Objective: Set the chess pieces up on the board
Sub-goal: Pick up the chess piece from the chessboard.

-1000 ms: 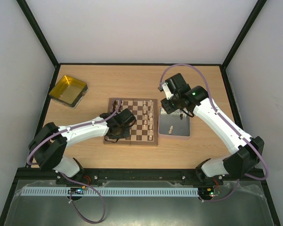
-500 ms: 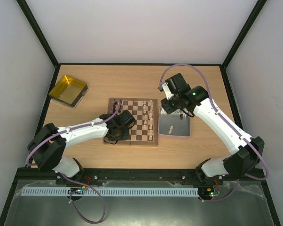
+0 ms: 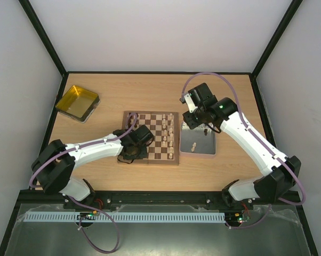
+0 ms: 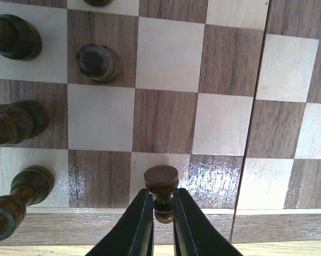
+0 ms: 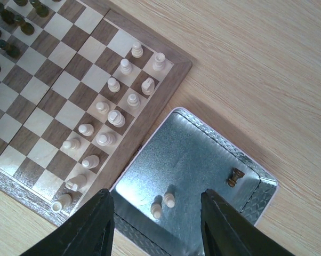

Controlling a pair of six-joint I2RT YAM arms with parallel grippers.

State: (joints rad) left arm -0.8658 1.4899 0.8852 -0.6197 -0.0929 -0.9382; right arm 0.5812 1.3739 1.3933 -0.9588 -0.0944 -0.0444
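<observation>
- Crowding the near-left corner of the board (image 4: 168, 53), several dark pieces (image 4: 99, 62) stand on the squares just beside the left gripper (image 4: 161, 201).
- The board lies mid-counter (image 3: 150, 90). A grey tray (image 3: 203, 146) sits just beside its right edge, and a yellow tray (image 3: 77, 102) is well apart at the far left.
- From overhead, the left arm's wrist covers the board's left part, hiding the fingertips and the dark pieces there. Only the left wrist camera shows the hold.
- The right wrist camera shows what the overhead view leaves too small to tell. Two pale men (image 5: 170, 200) stand upright in the tray, and a small brown man (image 5: 235, 176) sits by the tray's far wall.
- That view also shows pale pieces (image 5: 116, 117) lined in two rows along the board edge nearest the tray.
- The left gripper's fingers are drawn nearly together, clamped on the stem of a dark pawn (image 4: 161, 178) just under its round head. The pawn is at the board's outermost row, against the brown rim. Whether its base touches the wood cannot be told.
- The right gripper (image 5: 156, 200) hangs over the tray with its fingers spread wide, holding nothing and touching nothing.
</observation>
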